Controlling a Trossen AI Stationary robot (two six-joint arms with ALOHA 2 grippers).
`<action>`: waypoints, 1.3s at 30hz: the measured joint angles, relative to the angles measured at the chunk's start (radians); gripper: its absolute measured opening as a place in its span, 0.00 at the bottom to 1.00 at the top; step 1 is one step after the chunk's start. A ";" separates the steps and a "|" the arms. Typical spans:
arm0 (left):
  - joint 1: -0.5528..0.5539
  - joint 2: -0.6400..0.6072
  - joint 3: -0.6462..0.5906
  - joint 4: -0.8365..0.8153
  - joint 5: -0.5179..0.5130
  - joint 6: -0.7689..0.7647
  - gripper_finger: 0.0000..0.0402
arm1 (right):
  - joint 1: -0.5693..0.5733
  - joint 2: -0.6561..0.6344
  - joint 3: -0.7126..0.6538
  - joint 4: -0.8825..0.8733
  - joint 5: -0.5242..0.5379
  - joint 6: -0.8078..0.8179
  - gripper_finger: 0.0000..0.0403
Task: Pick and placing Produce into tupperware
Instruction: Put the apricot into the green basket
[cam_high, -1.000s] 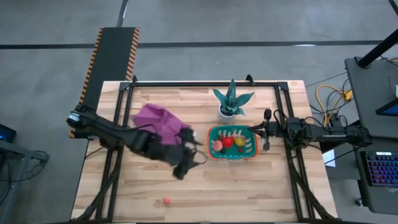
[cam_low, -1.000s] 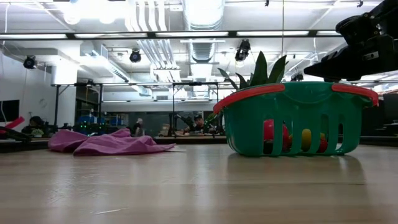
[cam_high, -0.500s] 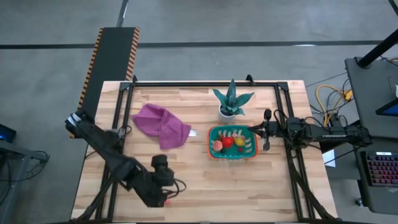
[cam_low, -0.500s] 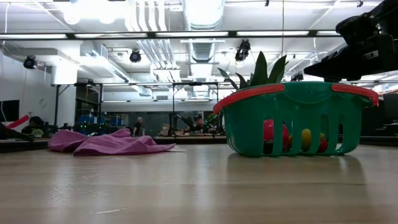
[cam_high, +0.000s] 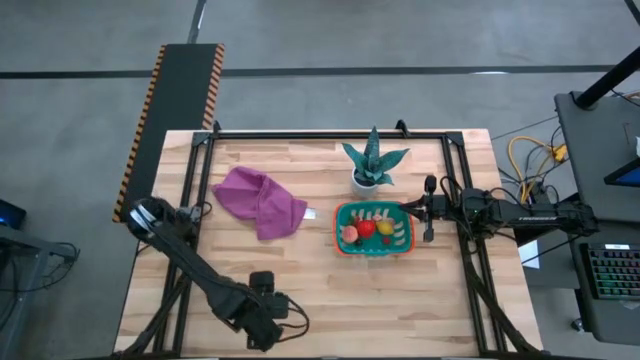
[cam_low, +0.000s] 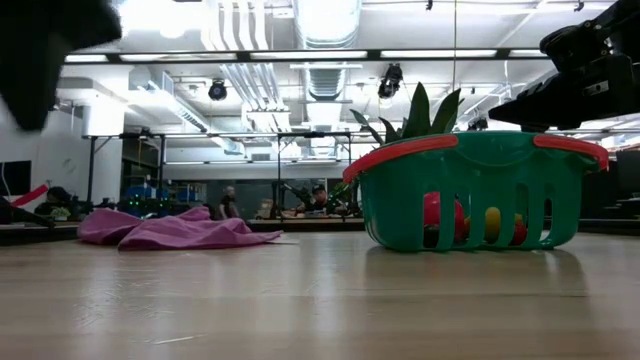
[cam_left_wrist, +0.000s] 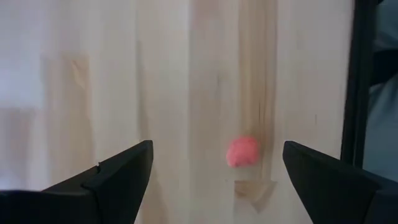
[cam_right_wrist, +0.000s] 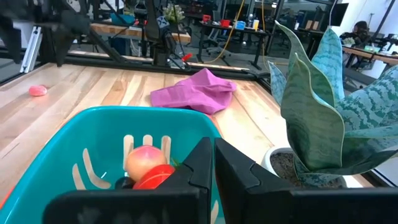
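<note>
Pale wood lies bare around the left gripper (cam_left_wrist: 211, 171), low at the table's seven o'clock edge, fingers spread wide over a pink produce piece (cam_left_wrist: 242, 151) (close to the dark frame rail). The purple cloth (cam_high: 260, 200) sits at ten o'clock. Centre-right, the tupperware (cam_high: 374, 229) holds produce; at three o'clock the right gripper (cam_right_wrist: 211, 165) waits clenched.

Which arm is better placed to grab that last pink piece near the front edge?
Left. The left gripper hangs open right over the pink piece. The right gripper is shut, across the table beside the tupperware.
</note>
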 joint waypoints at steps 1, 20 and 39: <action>0.000 0.016 0.000 0.000 0.015 -0.022 0.85 | 0.000 0.000 0.000 0.000 0.000 0.000 0.02; -0.003 0.165 0.000 0.120 0.134 -0.107 0.85 | 0.000 0.000 0.000 -0.001 0.000 -0.029 0.02; -0.010 0.169 -0.058 0.113 0.167 -0.155 0.85 | 0.000 0.000 0.000 -0.001 0.000 -0.030 0.02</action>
